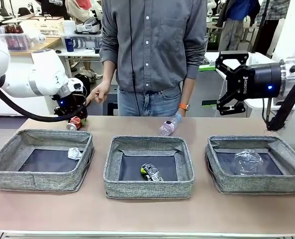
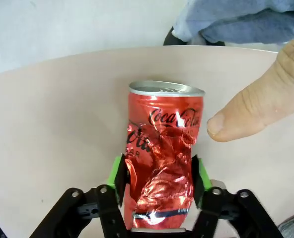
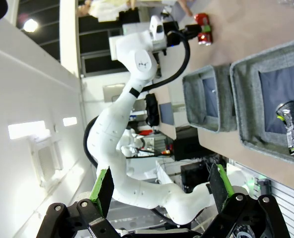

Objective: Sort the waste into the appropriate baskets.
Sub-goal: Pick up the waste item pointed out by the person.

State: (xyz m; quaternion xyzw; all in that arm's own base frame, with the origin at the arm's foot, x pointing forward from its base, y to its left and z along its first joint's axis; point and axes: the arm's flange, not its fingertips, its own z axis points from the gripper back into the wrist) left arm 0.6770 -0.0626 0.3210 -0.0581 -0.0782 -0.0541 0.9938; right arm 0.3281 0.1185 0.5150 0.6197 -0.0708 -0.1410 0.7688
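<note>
Clamping crushed red can [image 2: 163, 144] between green pads of left claw [image 2: 159, 174], at far left of bench [image 1: 147, 219], behind left basket [image 1: 38, 181]. Holding right claw [image 1: 227, 84] wide and empty, raised above bench. Noting person's hand [image 2: 256, 99] pointing just beside can. Lying in 3 baskets: crumpled paper ball [image 1: 74, 153] left, dark can [image 1: 150, 172] middle [image 1: 147, 189], clear cup [image 1: 247, 162] right [image 1: 257, 186]. Lying behind middle basket: pink-labelled bottle [image 1: 169, 125].

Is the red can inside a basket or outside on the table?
Outside: the crushed red can lies on the table behind the left basket, gripped between the green pads of the left gripper.
</note>
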